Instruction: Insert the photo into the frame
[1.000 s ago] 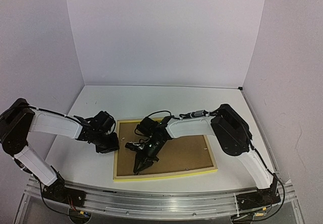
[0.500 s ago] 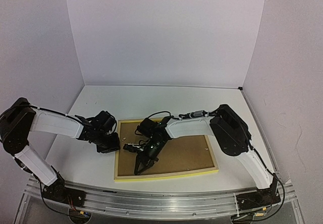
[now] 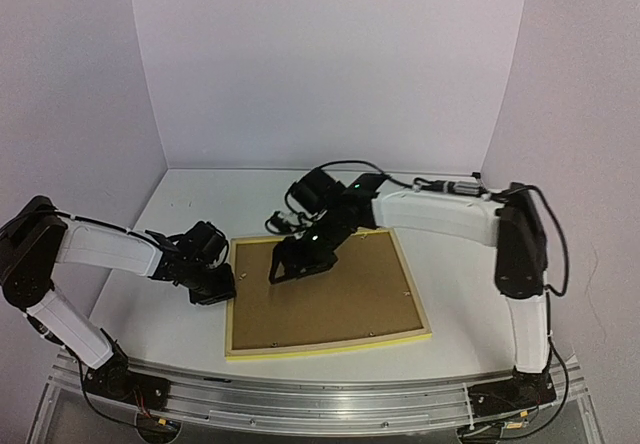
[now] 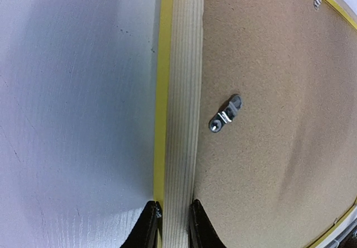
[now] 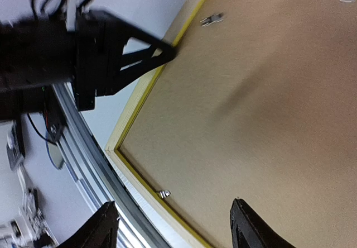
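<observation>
The frame (image 3: 330,345) lies face down on the table, yellow edge and pale wood back up, with a brown backing board (image 3: 335,299) set in it. The photo is hidden. My left gripper (image 3: 215,286) is shut on the frame's left rail (image 4: 181,119), one finger on each side of the wood (image 4: 172,228). A small metal turn clip (image 4: 226,114) sits on the board beside it. My right gripper (image 3: 290,264) hangs open above the board's upper left part, holding nothing. In its own view (image 5: 178,231) it looks down on the board (image 5: 251,91), the frame's rail (image 5: 134,119) and the left gripper (image 5: 111,52).
White walls close the table at the back and both sides. An aluminium rail (image 3: 320,404) runs along the near edge, just past the frame's lower rail. Bare white table (image 3: 300,199) lies behind and left of the frame. Several more clips (image 5: 163,193) (image 5: 212,18) sit at the board's edges.
My right gripper has lifted off the board's lower left, drawn back toward the frame's upper left, and opened. The left gripper keeps its hold on the rail.
</observation>
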Controlling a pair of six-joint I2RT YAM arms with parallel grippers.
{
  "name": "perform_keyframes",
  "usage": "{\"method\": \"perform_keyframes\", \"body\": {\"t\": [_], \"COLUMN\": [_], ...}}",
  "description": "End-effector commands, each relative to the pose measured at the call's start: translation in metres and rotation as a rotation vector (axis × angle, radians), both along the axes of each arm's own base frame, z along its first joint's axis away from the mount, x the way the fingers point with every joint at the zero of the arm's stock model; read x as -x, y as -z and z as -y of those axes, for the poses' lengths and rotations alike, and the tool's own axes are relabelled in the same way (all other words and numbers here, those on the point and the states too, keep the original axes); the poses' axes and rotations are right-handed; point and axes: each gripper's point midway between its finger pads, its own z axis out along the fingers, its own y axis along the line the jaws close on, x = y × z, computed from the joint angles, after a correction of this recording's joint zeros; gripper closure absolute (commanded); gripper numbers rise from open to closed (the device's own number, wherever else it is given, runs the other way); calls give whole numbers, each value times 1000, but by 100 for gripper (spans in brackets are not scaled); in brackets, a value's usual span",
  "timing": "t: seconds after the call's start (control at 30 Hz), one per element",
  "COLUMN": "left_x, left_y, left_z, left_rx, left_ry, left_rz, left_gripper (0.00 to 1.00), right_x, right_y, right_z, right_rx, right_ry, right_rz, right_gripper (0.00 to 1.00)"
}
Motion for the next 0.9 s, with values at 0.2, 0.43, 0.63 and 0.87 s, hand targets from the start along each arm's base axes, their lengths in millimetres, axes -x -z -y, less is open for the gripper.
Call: {"method": "perform_keyframes", "body": {"t": [0.2,0.43,0.63,0.87], "left_x": [-39,-132,-191,-189], "left_y": [-94,-116,-85,-45], "left_z": [7,54,106,145], "left_rx": [-8,-66,-71,24], "left_ry": [15,256,530,811], "left_rz": [189,297,314,293], "left_gripper": [2,0,0,1], "right_x": [-14,62,76,65], "right_y": [-39,23,60,88], "right_z": [210,232,218,216], "right_rx": [106,115,102,174], "right_ry": [742,764,777,841], "right_rz": [94,-180,-265,-267], "right_gripper": [15,13,14,14]}}
